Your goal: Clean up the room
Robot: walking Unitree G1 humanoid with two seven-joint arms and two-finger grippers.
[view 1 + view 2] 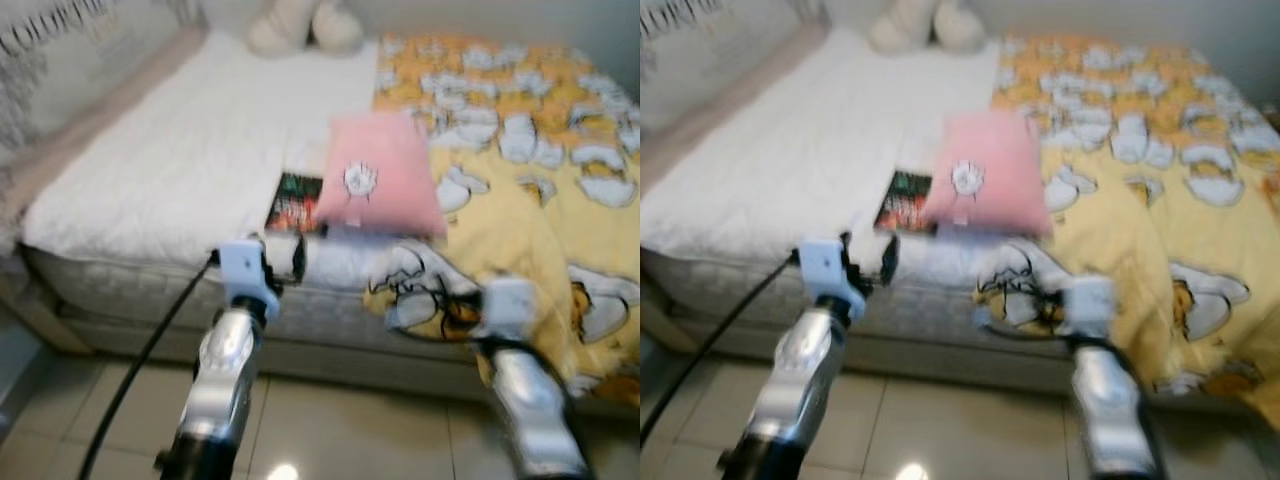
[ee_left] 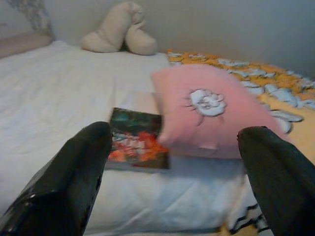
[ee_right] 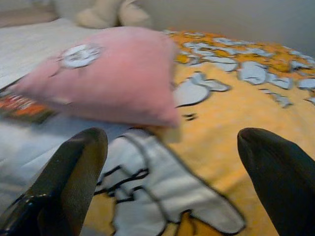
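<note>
Facing bed w/ both grippers, left (image 2: 172,172) & right (image 3: 172,172), spread wide and empty, pink pillow (image 1: 380,180) & book (image 2: 135,140) just ahead awaiting tidying.

headboard text partly legible, book cover (image 1: 296,203) blurred

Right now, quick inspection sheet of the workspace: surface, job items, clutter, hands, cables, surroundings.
Surface: bed with white quilted cover, near edge facing the robot.
Job's things: pink pillow lying partly over a book; yellow cartoon blanket covers the bed's right side and hangs over the edge.
Clutter: cream plush toy at the far end.
Hands: left hand and right hand open, both raised toward the bed edge, holding nothing.
Cables: black cable along the left arm.
Surroundings: tiled floor; patterned headboard on the left.
</note>
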